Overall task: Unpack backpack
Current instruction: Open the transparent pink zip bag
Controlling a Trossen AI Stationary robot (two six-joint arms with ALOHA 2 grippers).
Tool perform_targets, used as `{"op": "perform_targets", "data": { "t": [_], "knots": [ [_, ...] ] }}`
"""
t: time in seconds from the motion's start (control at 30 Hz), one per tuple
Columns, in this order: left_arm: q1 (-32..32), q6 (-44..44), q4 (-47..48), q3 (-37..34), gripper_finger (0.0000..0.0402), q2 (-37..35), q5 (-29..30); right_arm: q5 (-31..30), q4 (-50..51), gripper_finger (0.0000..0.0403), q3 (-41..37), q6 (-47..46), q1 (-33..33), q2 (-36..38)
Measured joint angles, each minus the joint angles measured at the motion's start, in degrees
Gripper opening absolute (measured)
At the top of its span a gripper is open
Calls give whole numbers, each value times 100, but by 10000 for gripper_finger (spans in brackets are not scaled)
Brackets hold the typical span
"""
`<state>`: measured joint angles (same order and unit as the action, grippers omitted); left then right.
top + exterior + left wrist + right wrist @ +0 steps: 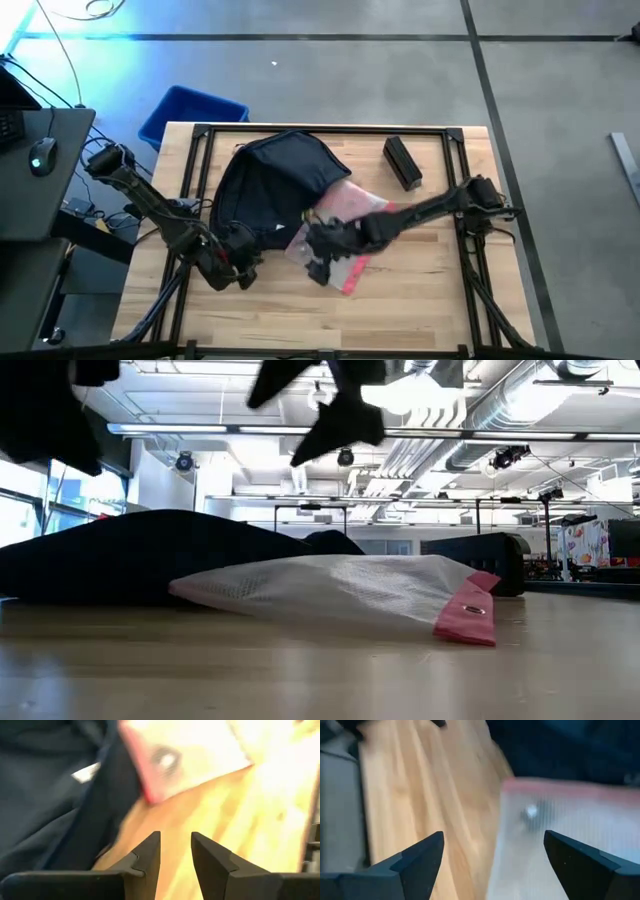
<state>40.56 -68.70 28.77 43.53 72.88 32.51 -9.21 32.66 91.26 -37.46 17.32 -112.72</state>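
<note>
The dark navy backpack lies flat on the wooden table, left of centre; the low view shows it as a low dark mound. A white mesh pouch with pink edges lies on the table against the backpack's right side, its pink end on the wood. My right gripper hangs open above the pouch's near end, with nothing between its fingers. My left gripper is open by a narrow gap above bare wood, near the backpack's near edge. It holds nothing.
A small black box lies at the far right of the table. A bright blue bin stands on the floor beyond the far left corner. Bare wood stretches along the near side and the right.
</note>
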Motion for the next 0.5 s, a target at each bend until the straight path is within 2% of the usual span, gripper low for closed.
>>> {"op": "perform_targets", "data": {
  "t": [0.1,0.27,0.37,0.5],
  "knots": [
    [-321,242,-521,-42,90,334,59,-125,-28,299,-311,-744,186,-150],
    [-878,549,-1281,-42,90,1027,-166,344,181,252,-636,-1555,341,-368],
    [-1050,780,-1598,-42,90,1340,-627,479,621,222,-660,-1645,626,-354],
    [-1109,933,-1887,-42,90,1542,-937,831,1967,189,-682,-1544,1150,-418]
  ]
}}
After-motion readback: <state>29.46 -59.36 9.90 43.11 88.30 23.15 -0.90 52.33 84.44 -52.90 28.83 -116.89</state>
